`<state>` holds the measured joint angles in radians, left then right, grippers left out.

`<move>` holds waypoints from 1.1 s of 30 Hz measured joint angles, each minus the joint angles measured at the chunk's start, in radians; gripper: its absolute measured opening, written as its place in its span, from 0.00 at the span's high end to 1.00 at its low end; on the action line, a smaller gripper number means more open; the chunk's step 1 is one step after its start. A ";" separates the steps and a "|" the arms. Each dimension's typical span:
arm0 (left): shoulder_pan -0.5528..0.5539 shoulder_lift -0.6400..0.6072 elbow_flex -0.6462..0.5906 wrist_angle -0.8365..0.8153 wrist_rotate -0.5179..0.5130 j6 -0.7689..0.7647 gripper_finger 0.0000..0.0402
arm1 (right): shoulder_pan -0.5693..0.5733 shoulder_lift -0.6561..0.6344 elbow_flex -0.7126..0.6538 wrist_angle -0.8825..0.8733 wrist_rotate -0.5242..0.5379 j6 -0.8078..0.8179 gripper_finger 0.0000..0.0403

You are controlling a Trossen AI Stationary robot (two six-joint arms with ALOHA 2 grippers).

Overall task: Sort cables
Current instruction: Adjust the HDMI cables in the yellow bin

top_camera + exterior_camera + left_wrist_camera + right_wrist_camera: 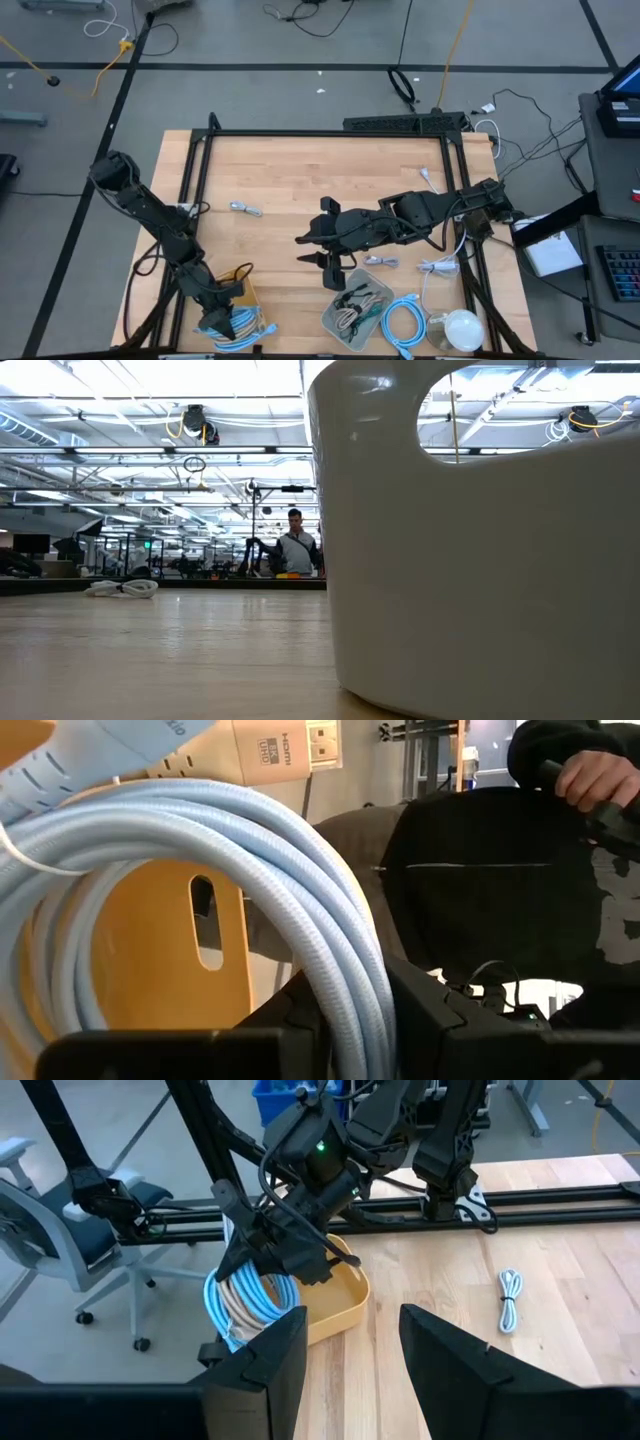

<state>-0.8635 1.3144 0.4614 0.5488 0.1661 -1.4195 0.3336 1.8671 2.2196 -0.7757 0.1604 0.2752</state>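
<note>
My left gripper (pixel 222 316) is at the table's near left corner, shut on a light-blue coiled cable (pixel 300 890) beside the yellow bin (pixel 340 1295). More light-blue loops (pixel 240 328) lie bunched there. My right gripper (pixel 318 256) hangs open above the middle of the table with nothing between its fingers. A grey bin (pixel 335 318) holds thin black, beige and teal bundles. A light-blue loop (pixel 400 322) lies flat on the table beside it. Small grey bundles (pixel 245 209) (pixel 381 261) (pixel 437 266) lie loose on the wood. My left gripper has several strands of the light-blue coil (pixel 352 990) between its two fingers (pixel 300 1015), which lie across the strands. The coil arches up and away from the fingers, in front of the yellow bin's slotted wall (pixel 150 940). What the coil's lower part rests on is hidden.
A round white object (pixel 460 326) with a white cord sits at the near right corner. A black frame (pixel 330 133) borders the table. In the low view the white bin (pixel 480 540) blocks the right half. A person's hand (pixel 590 775) shows beyond the table.
</note>
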 joint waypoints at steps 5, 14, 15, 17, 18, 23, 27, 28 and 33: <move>0.000 0.000 0.000 -0.048 -0.028 0.001 0.81 | 0.000 0.000 0.000 0.001 0.000 -0.003 0.62; 0.009 0.000 0.000 -0.153 -0.008 -0.016 0.75 | 0.000 0.000 0.000 0.002 0.000 -0.004 0.62; 0.013 0.000 0.000 -0.144 -0.008 -0.016 0.74 | 0.000 0.000 0.000 0.002 0.000 -0.004 0.62; 0.020 0.000 0.000 -0.130 -0.008 -0.017 0.72 | -0.001 0.001 0.000 0.002 0.000 -0.004 0.62; 0.024 0.000 0.000 -0.127 -0.008 -0.020 0.71 | -0.001 0.001 0.000 0.002 0.000 -0.004 0.62; 0.032 0.000 0.000 -0.103 -0.007 -0.022 0.70 | -0.001 0.001 0.000 0.002 0.000 -0.004 0.62; 0.033 0.000 0.000 -0.086 -0.007 -0.034 0.70 | -0.001 0.001 0.000 0.002 0.000 -0.003 0.62; 0.033 0.000 0.000 -0.086 -0.006 -0.037 0.70 | -0.001 0.001 0.000 0.002 0.000 -0.003 0.62; 0.033 0.000 0.000 -0.107 0.011 -0.058 0.67 | -0.001 0.001 0.000 0.002 0.000 -0.003 0.62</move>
<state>-0.8307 1.3140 0.4618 0.4419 0.1767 -1.4776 0.3328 1.8679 2.2196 -0.7742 0.1604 0.2724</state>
